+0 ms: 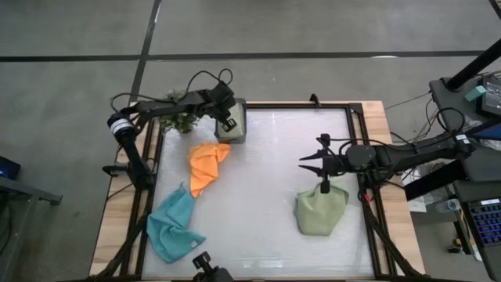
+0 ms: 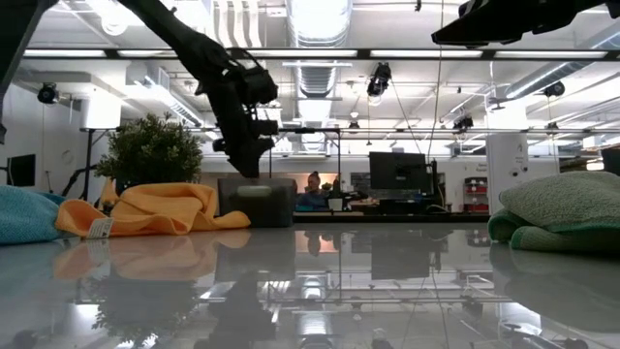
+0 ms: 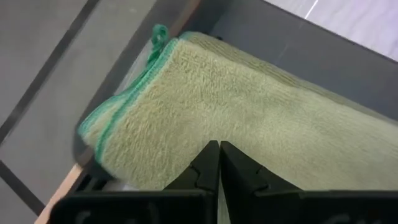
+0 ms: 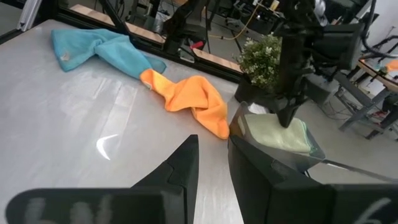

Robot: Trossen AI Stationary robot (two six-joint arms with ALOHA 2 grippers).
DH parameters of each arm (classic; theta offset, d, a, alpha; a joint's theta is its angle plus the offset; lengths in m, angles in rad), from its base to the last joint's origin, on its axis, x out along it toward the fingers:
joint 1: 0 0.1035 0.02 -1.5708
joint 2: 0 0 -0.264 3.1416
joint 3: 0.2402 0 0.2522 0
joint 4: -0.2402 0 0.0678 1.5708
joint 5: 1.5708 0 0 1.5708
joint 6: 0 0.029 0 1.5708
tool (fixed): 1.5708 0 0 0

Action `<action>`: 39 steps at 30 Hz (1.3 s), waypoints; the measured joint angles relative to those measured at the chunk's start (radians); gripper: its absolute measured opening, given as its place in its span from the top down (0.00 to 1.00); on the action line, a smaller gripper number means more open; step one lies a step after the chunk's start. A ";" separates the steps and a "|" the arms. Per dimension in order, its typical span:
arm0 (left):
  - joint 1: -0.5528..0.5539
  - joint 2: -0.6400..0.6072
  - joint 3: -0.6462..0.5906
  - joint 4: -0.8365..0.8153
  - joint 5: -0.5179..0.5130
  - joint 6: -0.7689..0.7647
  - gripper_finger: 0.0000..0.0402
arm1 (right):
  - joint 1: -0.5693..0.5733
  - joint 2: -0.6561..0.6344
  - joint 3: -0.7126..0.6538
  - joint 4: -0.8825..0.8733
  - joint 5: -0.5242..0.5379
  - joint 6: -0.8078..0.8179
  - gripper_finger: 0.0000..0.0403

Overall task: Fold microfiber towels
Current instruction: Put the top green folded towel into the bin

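A folded sage green towel lies in the small dark grey box at the table's far left. My left gripper is shut and points down over this towel. A second green towel lies crumpled on the table at the right. My right gripper hangs open above the table just beyond it, with nothing between its fingers. An orange towel lies crumpled near the box, and a light blue towel lies bunched at the near left. My left gripper's shut fingertips stand over the top face of the folded green towel in the box, slanting down from above. Whether they touch the towel I cannot tell.
A little potted plant stands just left of the box. A dark frame runs around the glossy white table top. There is bare table between the orange towel and the crumpled green one. Beyond the table the low view shows a person at a desk.
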State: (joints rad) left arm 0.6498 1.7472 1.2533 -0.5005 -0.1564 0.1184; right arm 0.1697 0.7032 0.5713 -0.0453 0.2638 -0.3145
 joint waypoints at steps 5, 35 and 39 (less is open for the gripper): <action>-0.001 0.058 0.001 0.053 0.003 0.000 1.00 | -0.002 0.000 -0.002 -0.002 0.000 0.000 0.80; 0.010 0.077 -0.026 0.073 -0.059 0.040 1.00 | -0.014 0.000 -0.003 -0.003 0.000 0.000 0.80; 0.007 0.065 -0.022 0.072 -0.059 0.019 1.00 | -0.014 0.000 -0.003 -0.003 0.000 0.000 0.80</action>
State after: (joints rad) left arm 0.6572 1.8121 1.2312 -0.4289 -0.2150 0.1379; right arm 0.1559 0.7033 0.5686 -0.0486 0.2634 -0.3141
